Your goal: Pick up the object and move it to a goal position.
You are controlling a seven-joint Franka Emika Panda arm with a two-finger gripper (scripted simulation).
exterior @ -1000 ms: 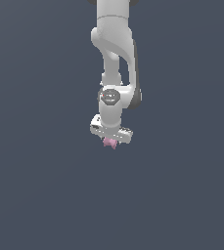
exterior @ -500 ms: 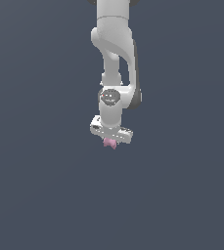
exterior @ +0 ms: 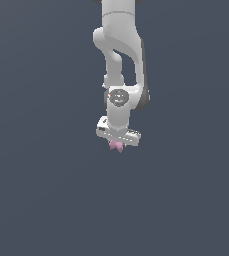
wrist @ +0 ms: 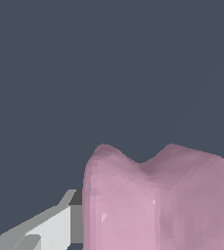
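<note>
The object is a small matte pink spool-shaped piece (exterior: 116, 146) with a pinched waist. In the exterior view it pokes out just below my white gripper (exterior: 117, 144), near the middle of the picture. The gripper is shut on it. In the wrist view the pink object (wrist: 157, 200) fills the near part of the picture, and one grey-white finger (wrist: 55, 227) presses against its side. The other finger is hidden behind the object.
The white arm (exterior: 120, 60) comes down from the top of the exterior view. Around it there is only a plain dark grey-blue ground (exterior: 46, 190).
The gripper with the pink object has shifted slightly to the right in the exterior view. The grip has not changed.
</note>
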